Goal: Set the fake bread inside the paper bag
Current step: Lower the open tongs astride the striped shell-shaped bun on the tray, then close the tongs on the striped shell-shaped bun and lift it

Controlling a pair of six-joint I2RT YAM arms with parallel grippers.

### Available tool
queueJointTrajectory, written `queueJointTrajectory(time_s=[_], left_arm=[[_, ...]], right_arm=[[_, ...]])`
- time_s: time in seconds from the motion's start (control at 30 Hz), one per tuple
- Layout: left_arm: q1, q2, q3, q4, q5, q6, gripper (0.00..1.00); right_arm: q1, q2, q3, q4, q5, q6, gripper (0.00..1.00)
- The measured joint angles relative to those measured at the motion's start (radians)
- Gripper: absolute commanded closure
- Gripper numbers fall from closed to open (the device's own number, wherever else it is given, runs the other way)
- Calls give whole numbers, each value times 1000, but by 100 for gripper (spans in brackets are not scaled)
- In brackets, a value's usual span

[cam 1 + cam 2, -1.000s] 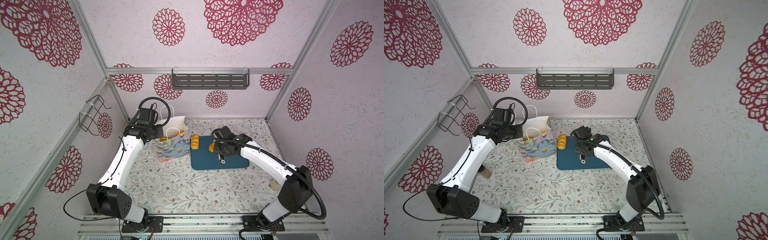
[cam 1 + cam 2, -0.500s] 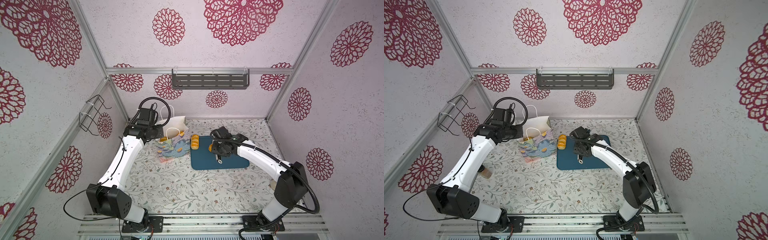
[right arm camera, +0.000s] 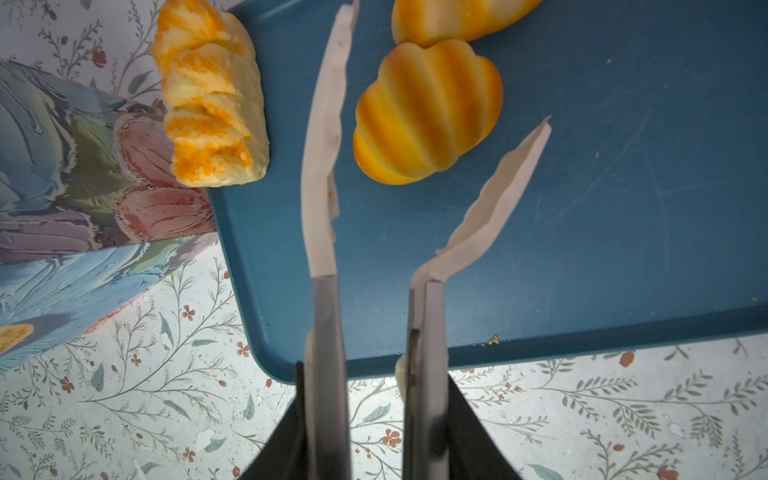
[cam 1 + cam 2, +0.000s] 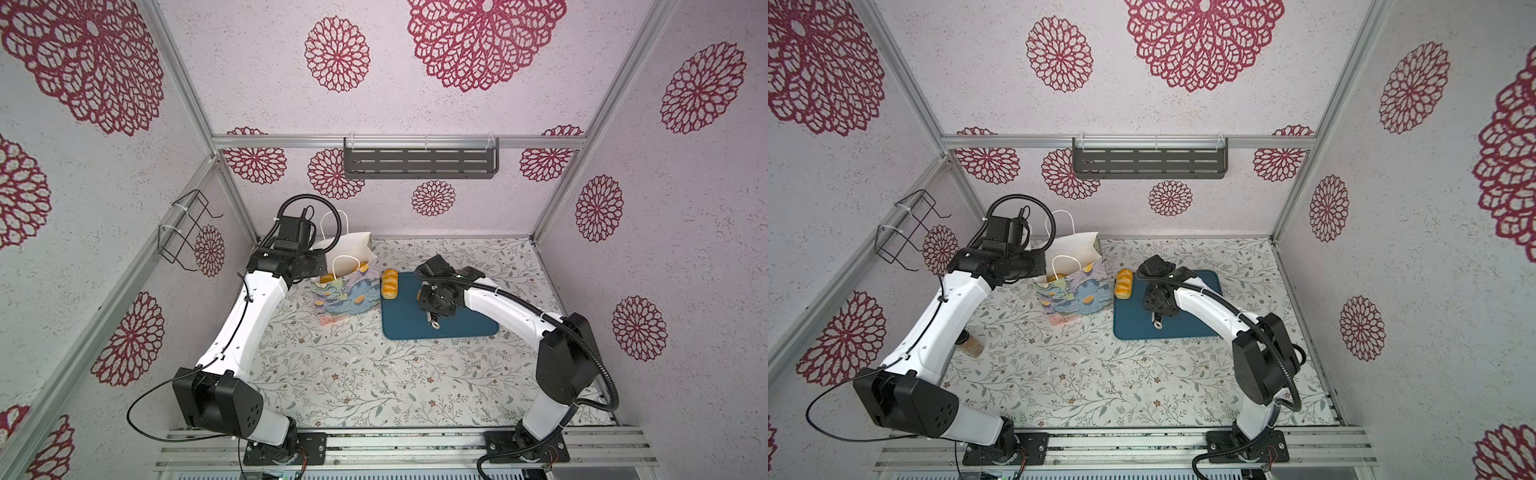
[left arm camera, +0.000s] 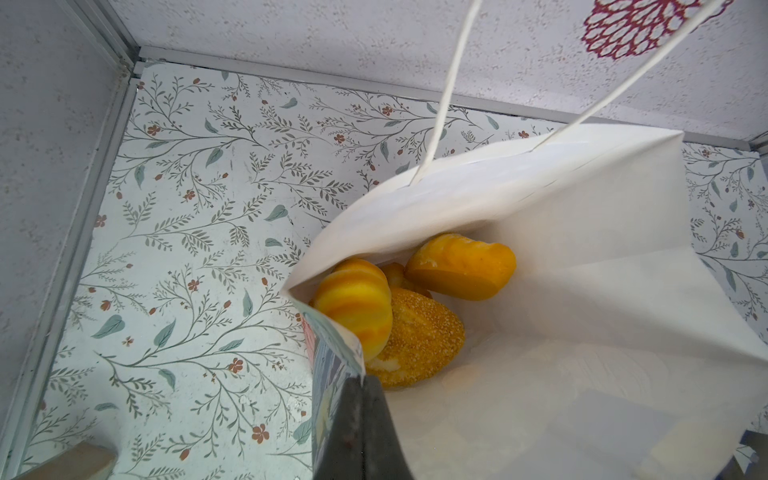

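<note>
The paper bag [image 4: 347, 286] stands on the tabletop [image 4: 353, 374] toward the back left, with its mouth open and its 2 white cord handles raised. The left gripper [image 5: 360, 386] is pressed together on the bag's rim, pinching the printed paper wall at one edge of the mouth. The left wrist view looks down into the white inside, where some of the fake bread lies: a striped roll [image 5: 355, 309], a seeded bun [image 5: 417, 338], an oval loaf [image 5: 461, 268] and 1 more piece mostly hidden behind them.

Just to the right of the bag lies the teal tray [image 4: 457, 328]. A twisted roll [image 4: 390, 283] sits at the tray's left edge, just beside the bag, and the right wrist view shows it overhanging that edge. The right gripper [image 3: 376, 399] hovers above the tray, clamped on the metal arms of the cream tongs [image 3: 326, 166], whose 2 blades are spread. A ribbed roll [image 3: 428, 112] lies on the tray between the blades. 1 blade is just beside it and the other stands apart; whether either touches it cannot be told. Just beyond it on the tray lies 1 more striped piece [image 3: 457, 16], cut off by the frame edge.
</note>
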Motion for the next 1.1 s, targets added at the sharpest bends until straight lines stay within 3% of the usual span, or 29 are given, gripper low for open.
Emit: queueJointTrajectory(time_s=[1.1], left_arm=[[-3,0,0,0,7,-2,100]], right_arm=[[0,167,131,-71,5,7,57]])
